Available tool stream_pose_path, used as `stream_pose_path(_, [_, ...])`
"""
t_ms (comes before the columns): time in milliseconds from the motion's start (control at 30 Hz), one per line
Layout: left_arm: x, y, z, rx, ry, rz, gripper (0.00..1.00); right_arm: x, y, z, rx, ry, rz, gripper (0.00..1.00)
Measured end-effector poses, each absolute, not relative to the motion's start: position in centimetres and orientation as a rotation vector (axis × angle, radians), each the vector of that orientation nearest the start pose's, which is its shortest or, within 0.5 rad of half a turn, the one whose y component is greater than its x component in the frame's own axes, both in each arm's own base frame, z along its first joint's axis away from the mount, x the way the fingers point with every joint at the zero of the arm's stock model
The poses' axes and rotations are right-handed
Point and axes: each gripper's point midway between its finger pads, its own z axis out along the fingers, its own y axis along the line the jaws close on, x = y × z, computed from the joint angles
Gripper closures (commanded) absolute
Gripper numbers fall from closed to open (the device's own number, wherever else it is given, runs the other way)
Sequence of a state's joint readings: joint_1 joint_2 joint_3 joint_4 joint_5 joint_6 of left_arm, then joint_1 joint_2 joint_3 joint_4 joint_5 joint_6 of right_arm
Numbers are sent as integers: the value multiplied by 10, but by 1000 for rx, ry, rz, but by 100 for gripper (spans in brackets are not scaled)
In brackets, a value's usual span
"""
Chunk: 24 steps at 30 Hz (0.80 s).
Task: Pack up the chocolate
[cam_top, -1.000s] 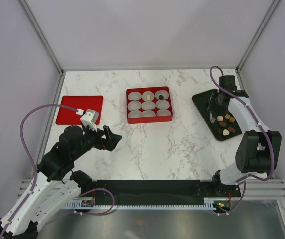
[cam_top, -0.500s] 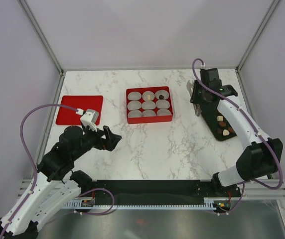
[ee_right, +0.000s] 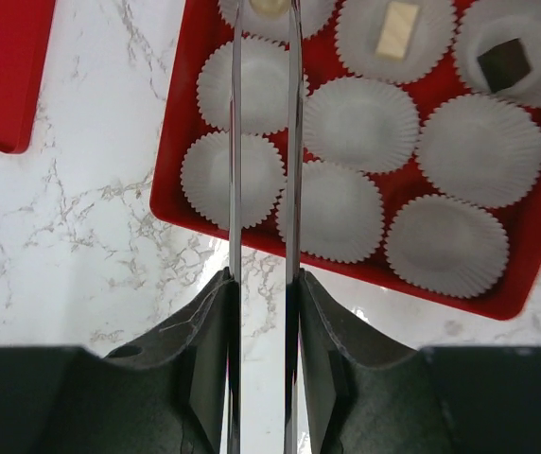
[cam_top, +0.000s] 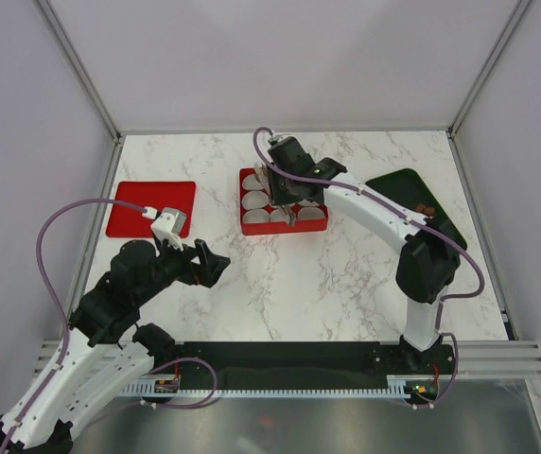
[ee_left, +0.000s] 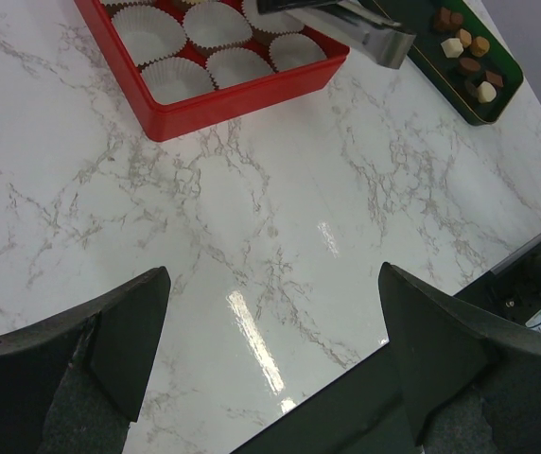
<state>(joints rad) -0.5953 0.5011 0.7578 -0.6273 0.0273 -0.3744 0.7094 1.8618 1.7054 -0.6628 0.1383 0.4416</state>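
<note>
**Right fingers [ee_right: 293, 142] nearly together over the red box [ee_right: 169, 175]; left fingers [ee_left: 129, 322] spread wide**

The right gripper [ee_right: 265, 8] carries two thin metal blades that run side by side with only a narrow slit between them. In the wrist view their tips reach over the far-left paper cup, at the very top border. A cream-tan lump [ee_right: 269, 5] shows between the tips and is cut off by that border. Whether the blades pinch it or it lies in the cup cannot be told.

The left gripper [ee_left: 270, 284] has its dark fingers far apart with nothing between them. It hangs over the bare marble table [ee_left: 252, 218], close to the near edge.

The box holds nine white paper cups [ee_right: 360, 123] in three rows. In the far row, the middle cup holds a cream piece [ee_right: 398, 28] and the right cup a dark brown square [ee_right: 504, 61].

The rest of the chocolate [ee_left: 469, 64] lies on a dark green tray [cam_top: 395, 185] at the table's right, well apart from the box. There, dark, tan and cream lumps sit clustered together.

A flat red panel [cam_top: 150, 208] lies at the table's left, apart from the box.
</note>
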Motion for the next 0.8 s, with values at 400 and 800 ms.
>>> stream_pose_path(400, [177, -144, 235, 239, 1981, -664, 0, 393, 337, 137, -283, 2449, 307, 59])
stream_pose_path(800, [177, -144, 235, 239, 1982, -664, 0, 397, 336, 126, -287, 2455, 271, 51])
